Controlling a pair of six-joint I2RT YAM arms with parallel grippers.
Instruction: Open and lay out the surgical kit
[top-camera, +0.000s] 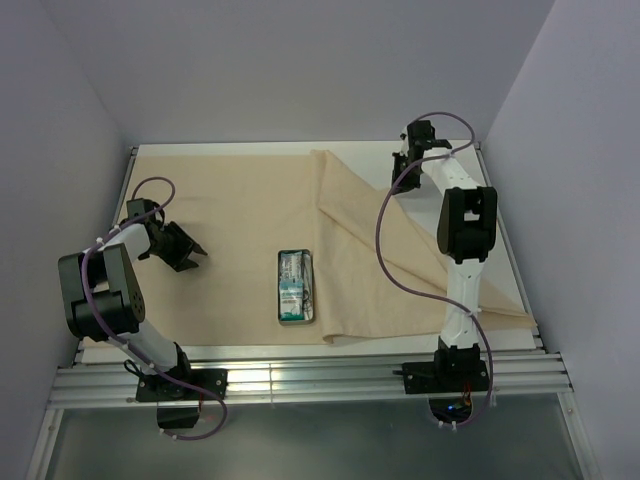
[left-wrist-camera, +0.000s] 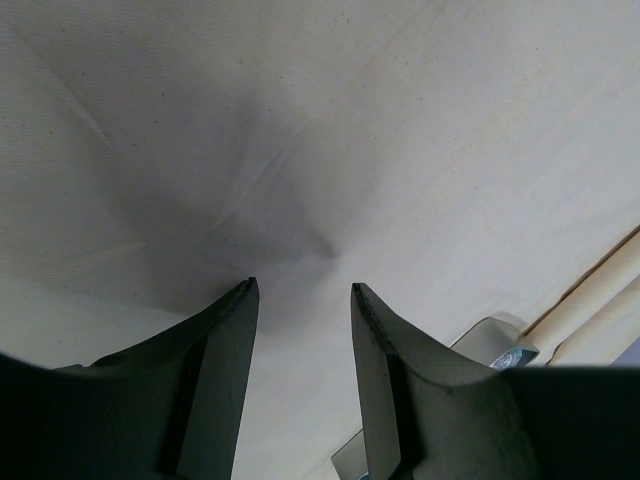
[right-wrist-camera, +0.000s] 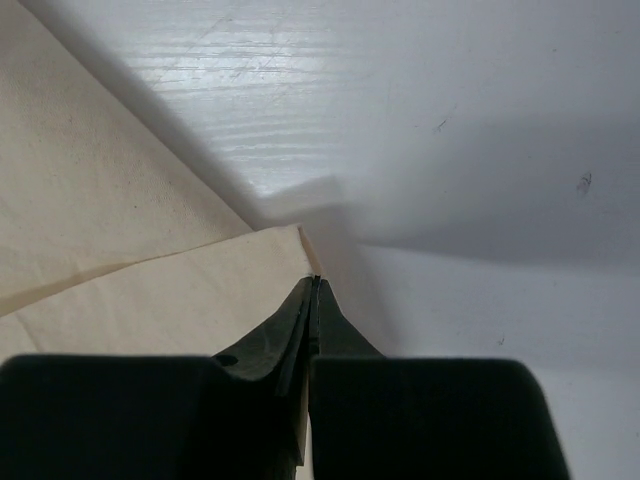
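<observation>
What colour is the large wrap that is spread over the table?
Plain tan, with no pattern. The wrap shows best in the top external view.

Two arms, same build: left arm (top-camera: 105, 300) at lower left, right arm (top-camera: 465, 225) at right of the frame. Links are white, joint housings black and boxy. A purple cable (top-camera: 385, 250) loops along each arm. Black bases (top-camera: 450, 375) sit at the bottom edge. Wrist views of left gripper (left-wrist-camera: 303, 283) and right gripper (right-wrist-camera: 316, 280): fingers (left-wrist-camera: 225, 380) matte black, tapering to thin tips.
</observation>
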